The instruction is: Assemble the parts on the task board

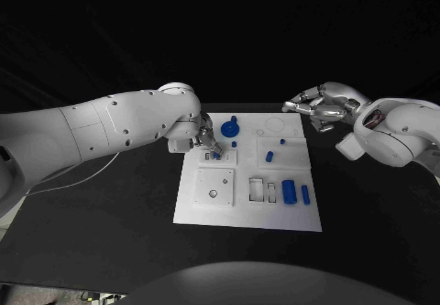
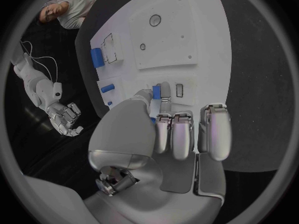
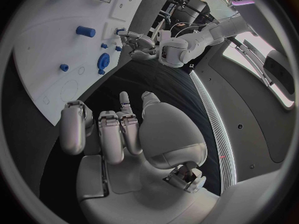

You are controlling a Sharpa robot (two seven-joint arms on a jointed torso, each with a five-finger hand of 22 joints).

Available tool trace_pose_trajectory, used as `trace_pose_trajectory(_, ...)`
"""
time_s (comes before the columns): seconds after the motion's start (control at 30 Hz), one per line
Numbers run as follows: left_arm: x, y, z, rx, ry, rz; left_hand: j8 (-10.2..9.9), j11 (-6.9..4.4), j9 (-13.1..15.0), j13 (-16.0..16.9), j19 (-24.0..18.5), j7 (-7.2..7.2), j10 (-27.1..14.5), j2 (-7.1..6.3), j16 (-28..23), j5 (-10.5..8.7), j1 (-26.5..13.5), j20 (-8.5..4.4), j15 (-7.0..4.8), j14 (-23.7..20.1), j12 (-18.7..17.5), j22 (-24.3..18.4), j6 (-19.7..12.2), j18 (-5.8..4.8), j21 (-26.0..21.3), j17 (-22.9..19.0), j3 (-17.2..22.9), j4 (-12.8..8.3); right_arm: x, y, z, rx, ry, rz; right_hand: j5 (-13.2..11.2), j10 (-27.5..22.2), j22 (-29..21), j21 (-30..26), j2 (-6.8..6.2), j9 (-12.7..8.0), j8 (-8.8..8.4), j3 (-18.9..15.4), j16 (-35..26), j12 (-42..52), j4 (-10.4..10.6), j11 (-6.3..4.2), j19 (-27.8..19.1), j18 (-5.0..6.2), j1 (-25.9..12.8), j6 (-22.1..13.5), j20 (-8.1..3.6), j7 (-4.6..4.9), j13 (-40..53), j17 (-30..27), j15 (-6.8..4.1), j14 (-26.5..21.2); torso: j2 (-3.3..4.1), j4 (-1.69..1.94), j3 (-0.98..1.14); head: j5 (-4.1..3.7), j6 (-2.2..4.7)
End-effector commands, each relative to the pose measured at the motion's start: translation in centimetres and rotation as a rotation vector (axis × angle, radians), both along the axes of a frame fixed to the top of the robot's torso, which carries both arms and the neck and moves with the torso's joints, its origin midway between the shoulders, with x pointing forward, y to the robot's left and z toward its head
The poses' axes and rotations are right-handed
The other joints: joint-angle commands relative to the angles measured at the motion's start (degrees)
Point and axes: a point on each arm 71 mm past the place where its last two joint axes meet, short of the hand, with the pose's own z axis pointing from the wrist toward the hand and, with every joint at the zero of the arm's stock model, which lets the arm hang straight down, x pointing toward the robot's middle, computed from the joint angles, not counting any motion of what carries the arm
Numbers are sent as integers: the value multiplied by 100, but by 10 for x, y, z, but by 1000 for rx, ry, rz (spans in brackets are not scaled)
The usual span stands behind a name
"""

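Observation:
The white task board lies in the middle of the black table. My left hand is low over the board's far left part and pinches a small blue part between thumb and a finger; the same blue part shows at the fingertips in the left wrist view, just above a small slot. My right hand hovers above the board's far right corner, fingers curled in with nothing in them. A blue gear stands just right of the left hand.
On the board are a blue peg, two small blue studs and two blue cylinders beside empty rectangular slots. A square plate with holes sits at the left. Black table surrounds the board.

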Motion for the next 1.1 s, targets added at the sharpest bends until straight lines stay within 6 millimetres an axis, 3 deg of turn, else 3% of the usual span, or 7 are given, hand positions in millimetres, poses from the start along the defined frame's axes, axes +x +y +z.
trace_pose_trajectory(0.03, -1, 5, -2, 86, 24, 45, 14, -26, 6, 1502, 53, -46, 586, -7, 14, -13, 45, -54, -36, 614, -5, 528, 16, -31, -21, 1509, 29, -10, -1, 1, -1, 0, 3, 16, 38, 636, 1023, -36, -9, 8, 25, 37, 20, -24, 4, 6, -44, 102, 70, 33, -2, -4, 1494, 1508, 31, 597, -1, 4, 2, -2, 0)
trace_pose_trajectory(1.1, -1, 5, -3, 89, 56, 33, 20, -28, 24, 1502, 51, -51, 586, -42, 14, -44, 47, -53, -36, 614, -5, 526, 39, -30, -26, 1509, 52, -34, 0, 1, -1, -2, 8, 16, 39, 636, 1021, -42, -6, 10, 25, 41, 20, -24, 6, 11, -47, 103, 82, 40, 1, -2, 1494, 1508, 34, 597, -3, -1, 5, 10, 0)
